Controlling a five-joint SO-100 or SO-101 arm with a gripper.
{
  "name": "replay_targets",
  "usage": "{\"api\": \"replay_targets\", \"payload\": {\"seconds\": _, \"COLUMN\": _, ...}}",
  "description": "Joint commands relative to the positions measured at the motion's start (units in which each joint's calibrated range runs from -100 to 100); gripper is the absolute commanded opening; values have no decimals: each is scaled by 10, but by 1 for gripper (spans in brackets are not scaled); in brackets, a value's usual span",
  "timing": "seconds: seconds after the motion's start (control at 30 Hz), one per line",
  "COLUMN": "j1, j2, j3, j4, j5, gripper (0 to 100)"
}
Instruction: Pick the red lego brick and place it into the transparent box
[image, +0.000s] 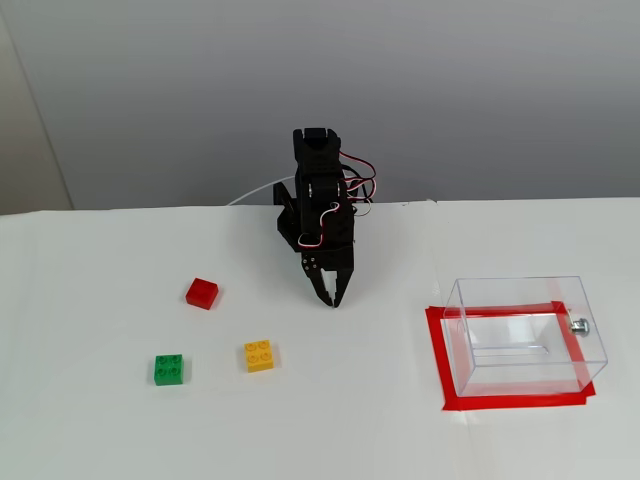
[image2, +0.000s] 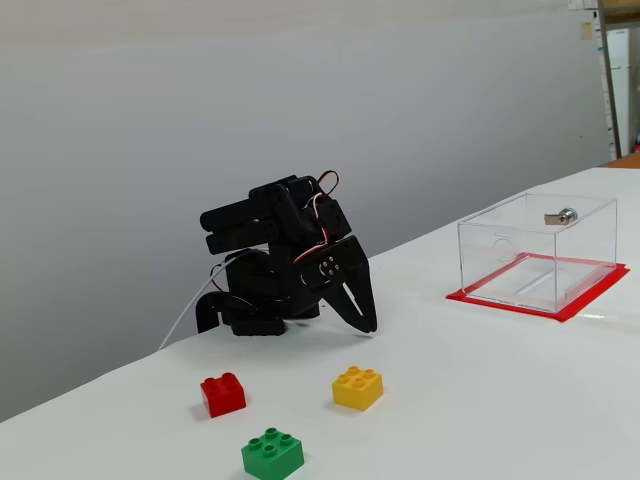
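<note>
Arm (image: 318, 205) folded, end effector (image: 331, 298) seemingly closed

Pretty bare setup: a white counter (image: 120, 430) pushed against a plain grey wall (image: 480, 90), soft even light, hardly any shadows. A paler wall strip (image: 30, 150) shows at the far left, and in a fixed view some shelving (image2: 618, 80) peeks in at the right edge.
</note>
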Motion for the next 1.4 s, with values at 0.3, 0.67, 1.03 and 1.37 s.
{"api": "replay_targets", "payload": {"seconds": 0.3, "j1": 2, "j2": -4, "j3": -15, "j4": 3, "j5": -1, "gripper": 1}}
{"api": "replay_targets", "payload": {"seconds": 0.67, "j1": -2, "j2": -4, "j3": -15, "j4": 3, "j5": 1, "gripper": 1}}
{"api": "replay_targets", "payload": {"seconds": 1.03, "j1": 3, "j2": -3, "j3": -15, "j4": -4, "j5": 1, "gripper": 1}}
{"api": "replay_targets", "payload": {"seconds": 1.37, "j1": 21, "j2": 3, "j3": -100, "j4": -4, "j5": -3, "gripper": 1}}
